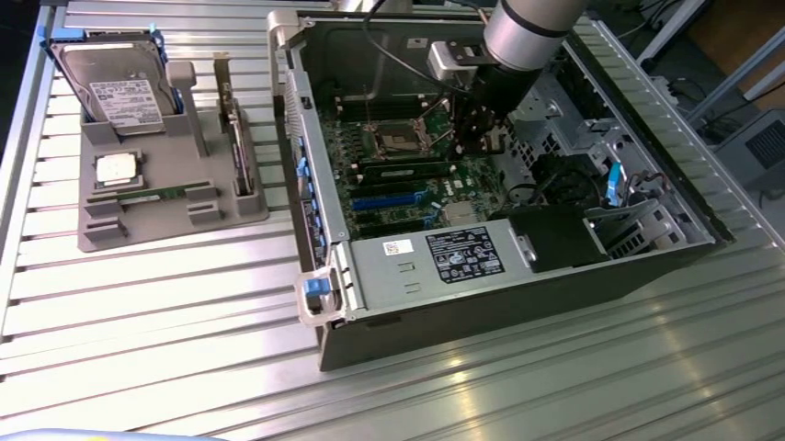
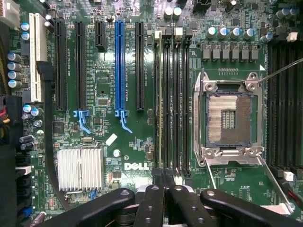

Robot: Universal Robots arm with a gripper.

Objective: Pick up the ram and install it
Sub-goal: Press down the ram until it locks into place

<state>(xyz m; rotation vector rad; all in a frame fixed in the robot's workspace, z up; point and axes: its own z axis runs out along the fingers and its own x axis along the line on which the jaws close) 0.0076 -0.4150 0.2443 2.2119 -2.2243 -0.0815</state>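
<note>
Pincer (image 2: 161, 198) fingers together, low inside open computer case (image 1: 405, 285), just above motherboard memory slots (image 2: 173, 104), empty CPU socket (image 2: 229, 118) beside, ram (image 1: 153, 194) well apart on grey tray (image 1: 123, 234)

The computer case (image 1: 491, 276) lies at the exterior view's right of the parts stand (image 1: 160, 220).

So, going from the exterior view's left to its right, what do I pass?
Silver hard drive with blue rails → dark expansion card standing in the grey holder → blue latch on the open computer case → empty silver processor socket → black box.
</note>
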